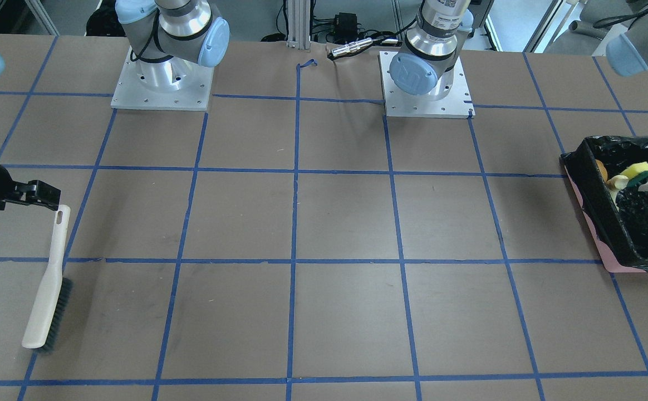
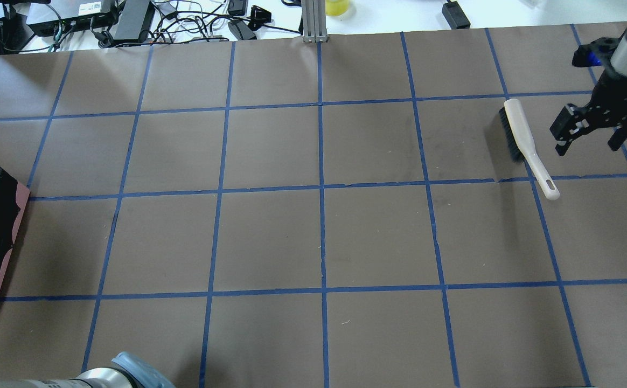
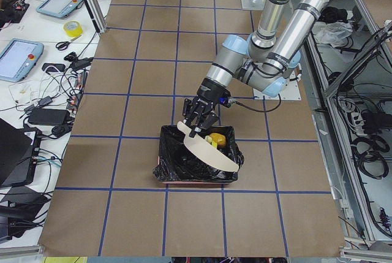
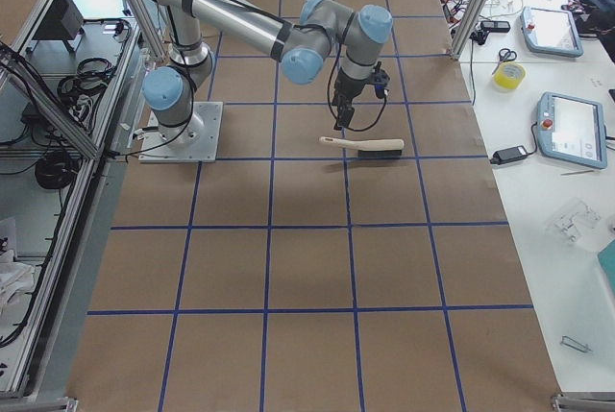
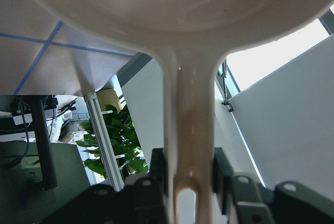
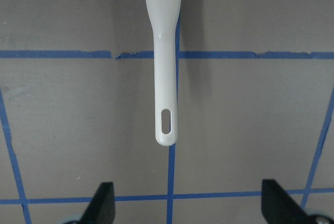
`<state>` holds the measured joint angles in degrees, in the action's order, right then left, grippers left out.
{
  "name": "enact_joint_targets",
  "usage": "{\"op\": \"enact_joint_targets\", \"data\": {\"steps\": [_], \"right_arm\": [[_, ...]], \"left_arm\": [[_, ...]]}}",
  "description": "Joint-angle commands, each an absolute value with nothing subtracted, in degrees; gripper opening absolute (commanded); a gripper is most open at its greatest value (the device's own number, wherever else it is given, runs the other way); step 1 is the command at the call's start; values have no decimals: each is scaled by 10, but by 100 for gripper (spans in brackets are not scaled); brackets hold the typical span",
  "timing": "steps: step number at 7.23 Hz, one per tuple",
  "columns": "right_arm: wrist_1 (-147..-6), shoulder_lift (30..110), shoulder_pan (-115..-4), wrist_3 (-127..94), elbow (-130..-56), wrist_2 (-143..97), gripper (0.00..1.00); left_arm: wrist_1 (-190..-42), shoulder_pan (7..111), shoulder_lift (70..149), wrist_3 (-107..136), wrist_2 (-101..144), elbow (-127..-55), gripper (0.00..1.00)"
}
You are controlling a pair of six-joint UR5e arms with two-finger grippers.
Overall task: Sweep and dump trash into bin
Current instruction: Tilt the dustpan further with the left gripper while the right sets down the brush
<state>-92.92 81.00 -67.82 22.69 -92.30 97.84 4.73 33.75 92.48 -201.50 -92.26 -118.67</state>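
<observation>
Dustpan [image 5: 182, 4]: our left pincer [image 5: 189, 179] clamps its handle, tipped over bin [image 1: 594, 206]
Trash [image 1: 636, 169]: inside bin; we should hold the lip within the rim
Right pincer [image 6: 190, 205]: spread wide, empty, above brush [image 2: 523, 141] on worktop [image 1: 346, 223]

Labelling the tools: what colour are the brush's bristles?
The brush has dark, near-black bristles; the exterior front-facing view shows them best.

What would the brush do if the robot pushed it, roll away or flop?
Probably neither. The brush lies flat on the table, so it would likely slide, not roll. Its thin handle looks stiff and light; only the dark bristles might bend.
</observation>
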Motion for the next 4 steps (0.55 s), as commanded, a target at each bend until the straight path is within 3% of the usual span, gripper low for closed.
{"op": "enact_joint_targets", "data": {"steps": [1,3,4], "right_arm": [[-843,826,-675,228,-814,978,100],[-798,815,-676,227,-721,972,100],[-781,816,-678,228,-724,972,100]], "left_arm": [[44,338,918,-2015,-921,-1191,1],[-68,344,917,-2010,-920,-1141,0],[-166,347,925,-2007,-917,-1089,0]]}}
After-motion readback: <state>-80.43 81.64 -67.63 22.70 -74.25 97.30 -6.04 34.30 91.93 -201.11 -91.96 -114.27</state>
